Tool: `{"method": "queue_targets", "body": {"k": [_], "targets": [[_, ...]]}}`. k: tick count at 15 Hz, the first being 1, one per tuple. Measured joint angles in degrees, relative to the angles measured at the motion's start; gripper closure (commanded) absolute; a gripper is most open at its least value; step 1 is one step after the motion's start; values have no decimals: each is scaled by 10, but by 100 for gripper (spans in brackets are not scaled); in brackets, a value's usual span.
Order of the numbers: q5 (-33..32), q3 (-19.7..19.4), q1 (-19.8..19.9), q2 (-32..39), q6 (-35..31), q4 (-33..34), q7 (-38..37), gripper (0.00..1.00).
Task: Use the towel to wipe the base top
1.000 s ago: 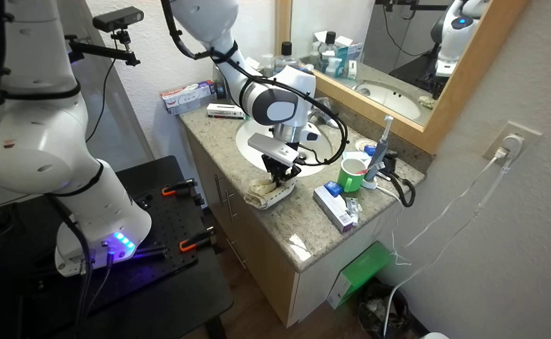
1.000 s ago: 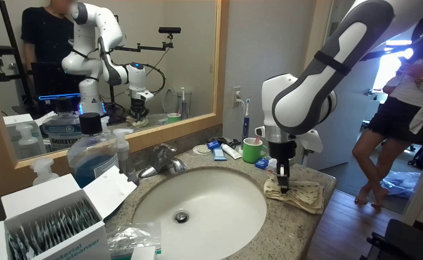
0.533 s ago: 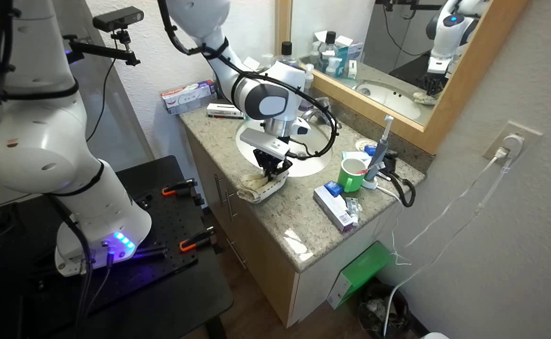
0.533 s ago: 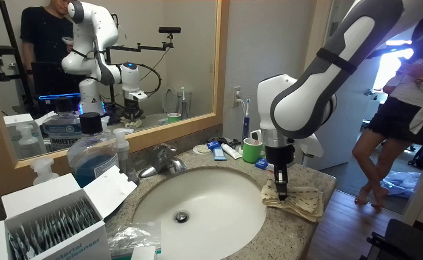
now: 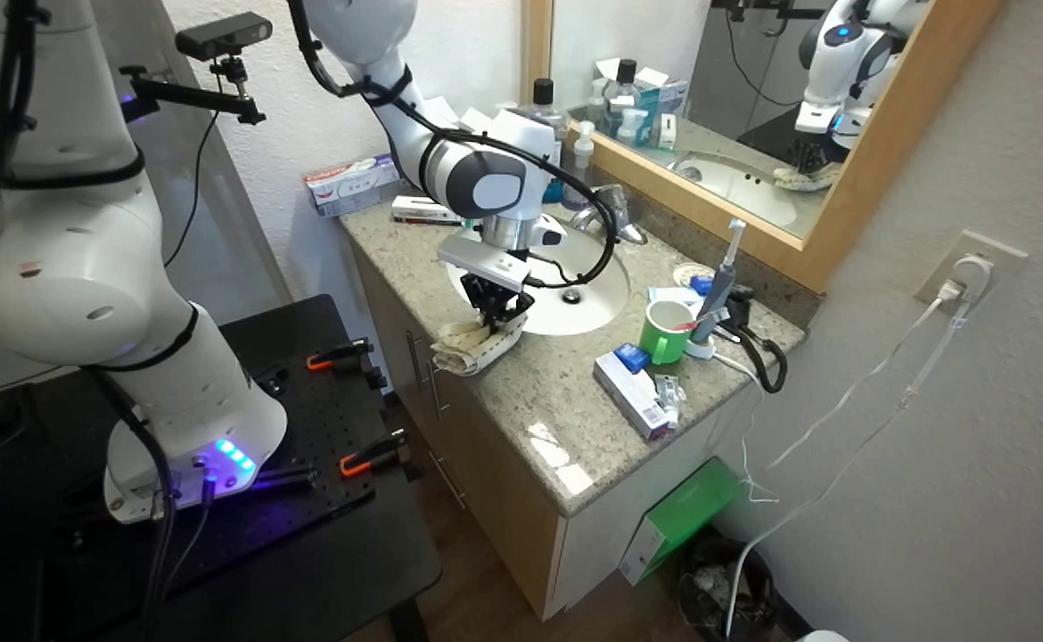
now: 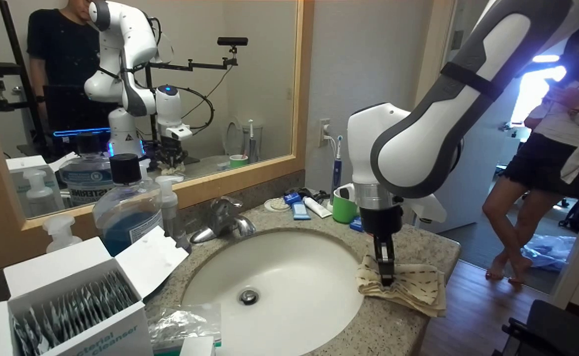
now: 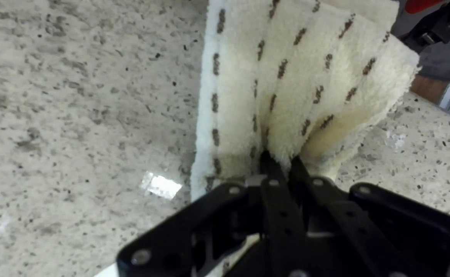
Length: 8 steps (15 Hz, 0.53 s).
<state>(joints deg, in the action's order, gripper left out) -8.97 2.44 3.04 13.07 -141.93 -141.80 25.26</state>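
Cream towel (image 6: 412,287) and gripper (image 7: 280,157) have slid along the front edge of the speckled tabletop (image 5: 544,383), beside the sink basin (image 6: 309,282). The gripper pinches only a narrow fold, so the seemingly overhanging end could catch and tug free.

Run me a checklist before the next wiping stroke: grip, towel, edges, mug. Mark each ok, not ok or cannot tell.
1. Gripper shut on the towel: ok; folds are pinched in it.
2. Towel lying on the countertop: ok, in both exterior views.
3. Towel within the countertop's front edge: not ok; in the wrist view, part of it reaches past.
4. Towel off the sink basin: cannot tell; they look close, but contact is unclear.
5. Green mug apart from the towel: ok; countertop shows between them in an exterior view.
6. Countertop under the towel wiped: cannot tell; the towel hides it.
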Motion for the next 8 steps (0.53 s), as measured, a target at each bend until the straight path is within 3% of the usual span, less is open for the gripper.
{"method": "queue_targets", "body": {"k": [1,2,8], "targets": [[0,0,-1,0,0,0,0,92],[0,0,-1,0,0,0,0,98],[3,0,0,0,1,2,1,98]]}}
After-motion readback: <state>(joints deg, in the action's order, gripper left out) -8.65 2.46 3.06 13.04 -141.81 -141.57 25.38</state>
